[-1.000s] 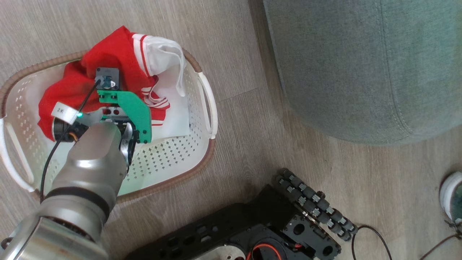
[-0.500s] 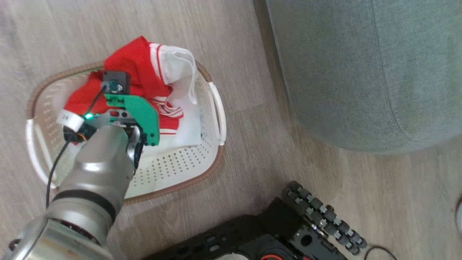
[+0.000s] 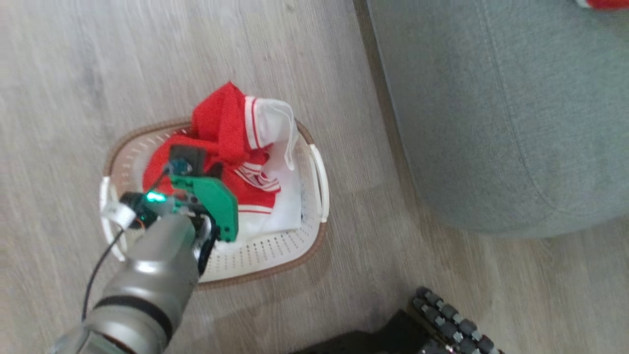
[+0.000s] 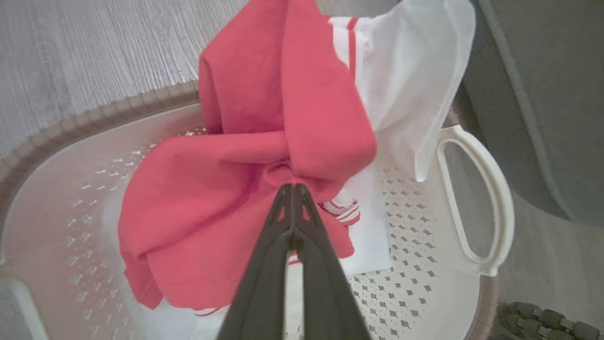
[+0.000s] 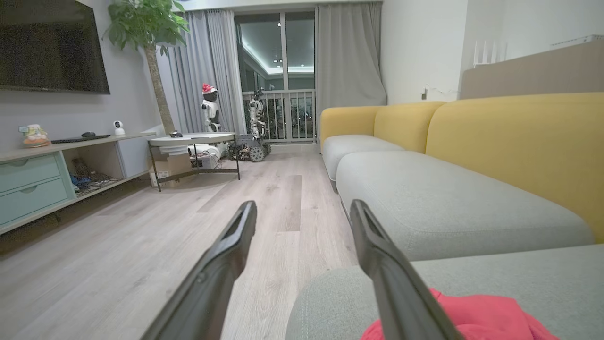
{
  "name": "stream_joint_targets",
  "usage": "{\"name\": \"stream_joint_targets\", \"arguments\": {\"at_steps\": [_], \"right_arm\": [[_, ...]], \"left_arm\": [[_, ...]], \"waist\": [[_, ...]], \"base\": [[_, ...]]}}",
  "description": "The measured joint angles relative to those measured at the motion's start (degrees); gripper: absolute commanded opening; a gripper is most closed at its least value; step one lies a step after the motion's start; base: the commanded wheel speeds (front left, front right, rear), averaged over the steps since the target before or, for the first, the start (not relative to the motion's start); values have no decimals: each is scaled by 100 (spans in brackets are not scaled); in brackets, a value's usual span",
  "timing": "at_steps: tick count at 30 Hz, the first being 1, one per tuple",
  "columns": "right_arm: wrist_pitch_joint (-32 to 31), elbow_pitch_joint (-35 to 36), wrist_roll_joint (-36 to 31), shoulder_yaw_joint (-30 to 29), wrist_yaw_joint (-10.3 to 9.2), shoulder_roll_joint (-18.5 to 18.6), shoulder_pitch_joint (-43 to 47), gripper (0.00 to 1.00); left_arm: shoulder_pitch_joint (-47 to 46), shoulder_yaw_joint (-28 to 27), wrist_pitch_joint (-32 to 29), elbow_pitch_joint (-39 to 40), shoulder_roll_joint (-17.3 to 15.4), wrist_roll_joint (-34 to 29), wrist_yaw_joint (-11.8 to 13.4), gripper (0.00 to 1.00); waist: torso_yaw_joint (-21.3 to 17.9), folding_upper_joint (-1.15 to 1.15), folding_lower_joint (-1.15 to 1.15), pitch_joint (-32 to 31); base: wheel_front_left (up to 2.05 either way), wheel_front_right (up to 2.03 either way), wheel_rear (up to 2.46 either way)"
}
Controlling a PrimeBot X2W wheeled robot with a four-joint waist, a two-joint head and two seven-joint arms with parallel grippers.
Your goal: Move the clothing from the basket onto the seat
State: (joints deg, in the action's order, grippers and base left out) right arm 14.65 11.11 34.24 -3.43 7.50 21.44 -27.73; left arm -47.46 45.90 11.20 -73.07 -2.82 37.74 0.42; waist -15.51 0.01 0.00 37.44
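Note:
The cream basket (image 3: pixel 275 268) with its brown rim stands on the wood floor, left of the grey-green seat (image 3: pixel 491 123). Red and white clothing (image 3: pixel 221 128) rises bunched out of it. In the left wrist view my left gripper (image 4: pixel 292 186) is shut above the red clothing (image 4: pixel 283 118), which lies heaped in the basket (image 4: pixel 472 189). My right gripper (image 5: pixel 302 208) is open and holds nothing, above the seat (image 5: pixel 448 203). Another red garment (image 5: pixel 472 321) lies on the seat beside it, and its edge (image 3: pixel 607 4) shows in the head view's top right corner.
A plain white sheet (image 4: pixel 373 236) lies flat in the basket. My dark base with its roller wheel (image 3: pixel 457 324) is just below the basket. Yellow sofa backs (image 5: pixel 519 141), a round table (image 5: pixel 191 139) and a low cabinet (image 5: pixel 28 184) border the open floor.
My left gripper has shut and moved up above the red clothing. The head camera has pulled back, so the basket looks smaller and sits further right.

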Motion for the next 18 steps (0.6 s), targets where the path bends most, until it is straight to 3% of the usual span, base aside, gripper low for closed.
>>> {"name": "stream_joint_targets", "arguments": {"at_steps": [11,18], "right_arm": [[0,-182,-100,74,0,46,669,100],[0,-215,-202,191,0,44,964,100]], "left_arm": [[537,328,300,582,18,85,-44,0],[818,87,301,1471,5,-164,110,0]], "waist": [[361,0,0,-1051],[655,0,0,-1661]], "base": [[0,0,0],[0,0,0]]}}
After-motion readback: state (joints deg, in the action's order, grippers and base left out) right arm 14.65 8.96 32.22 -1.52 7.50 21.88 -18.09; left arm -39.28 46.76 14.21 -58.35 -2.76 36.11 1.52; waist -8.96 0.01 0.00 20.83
